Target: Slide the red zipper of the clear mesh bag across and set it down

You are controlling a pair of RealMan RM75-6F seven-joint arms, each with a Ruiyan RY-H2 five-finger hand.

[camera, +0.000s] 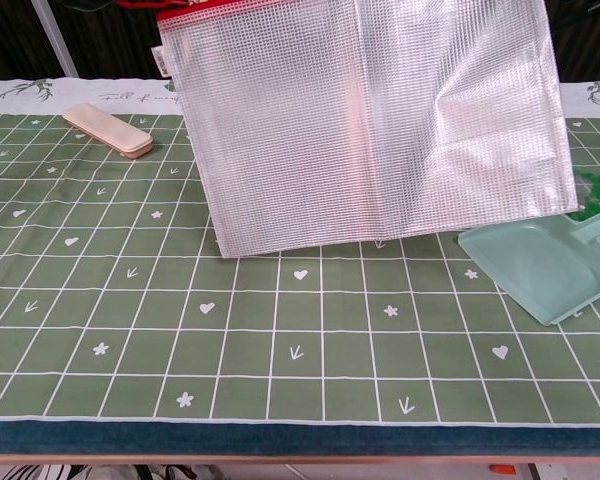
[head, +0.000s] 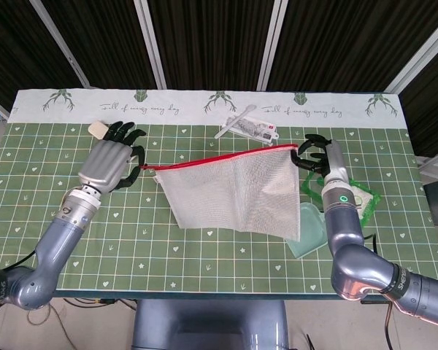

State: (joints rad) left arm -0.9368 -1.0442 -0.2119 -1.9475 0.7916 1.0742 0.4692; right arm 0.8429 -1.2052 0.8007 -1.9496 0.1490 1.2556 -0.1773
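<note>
The clear mesh bag (head: 233, 193) hangs above the green mat, stretched between my two hands, and it fills the upper chest view (camera: 370, 120). Its red zipper strip (head: 226, 156) runs along the top edge (camera: 240, 8). In the head view my left hand (head: 111, 160) is just left of the bag's left corner, fingers curled, pinching the thin red zipper pull (head: 147, 169). My right hand (head: 315, 156) grips the bag's top right corner. Neither hand shows in the chest view.
A beige case (head: 97, 130) lies behind my left hand (camera: 107, 130). A mint dustpan (camera: 540, 265) sits at the right under the bag's lower corner, with a green packet (head: 361, 198) beside it. A packaged utensil (head: 248, 128) lies at the back.
</note>
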